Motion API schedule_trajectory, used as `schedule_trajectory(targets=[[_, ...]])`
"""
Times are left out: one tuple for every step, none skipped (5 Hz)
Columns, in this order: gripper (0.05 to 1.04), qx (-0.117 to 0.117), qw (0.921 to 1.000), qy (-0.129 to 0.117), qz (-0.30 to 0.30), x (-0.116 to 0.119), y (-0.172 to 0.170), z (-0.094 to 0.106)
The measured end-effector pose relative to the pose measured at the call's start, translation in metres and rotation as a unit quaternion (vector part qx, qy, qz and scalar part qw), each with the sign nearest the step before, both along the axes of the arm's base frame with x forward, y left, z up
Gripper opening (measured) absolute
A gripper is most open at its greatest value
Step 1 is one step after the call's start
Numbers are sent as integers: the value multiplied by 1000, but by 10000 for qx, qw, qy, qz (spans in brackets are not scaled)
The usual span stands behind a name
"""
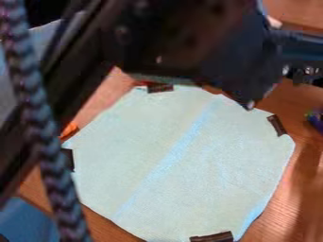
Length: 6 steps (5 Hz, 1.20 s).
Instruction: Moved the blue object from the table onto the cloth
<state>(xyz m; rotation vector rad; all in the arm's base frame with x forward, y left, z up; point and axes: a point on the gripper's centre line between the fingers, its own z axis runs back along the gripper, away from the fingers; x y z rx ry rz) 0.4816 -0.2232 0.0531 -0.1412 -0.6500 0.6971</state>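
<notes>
The wooden table (306,189) is the largest thing, spreading below the gripper (243,71) and to both sides of it. On it lies the pale, roughly round cloth (183,165), down from the gripper in the view, its upper edge partly behind the gripper's dark lower part. A light blue band runs slantwise over the cloth, from close under the gripper toward the lower left. The black arm (75,61) spans the top and upper left, blurred and close to the camera. Whether the gripper is open or closed I cannot tell, nor whether it has anything in its grasp. A thick braided cable (47,142) hangs left of the gripper, in front of the cloth's left edge. A blue thing (25,222) sits far down and left of the gripper, cut off by the view's corner. Dark strips lie at the cloth's rim: one (212,237) far below the gripper, one (276,125) just below and right, one (160,88) to the left, one (69,159) farther down and left. A small blue-violet item (315,122) with a green end is on the table, right of the gripper, apart from the cloth; I cannot tell for sure that it is the task's blue object.
</notes>
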Motion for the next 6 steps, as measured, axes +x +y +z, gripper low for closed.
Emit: schedule_trajectory(targets=[[1001,73,9989,292,351,1,3,-14],[946,23,9968,407,692,-2,7,-15],[751,-37,9949,449,904,-5,11,-21],[749,49,9962,533,691,-16,18,-19],[749,-30,9972,520,537,-29,26,-7],[749,-390,9982,199,400,-47,39,32]])
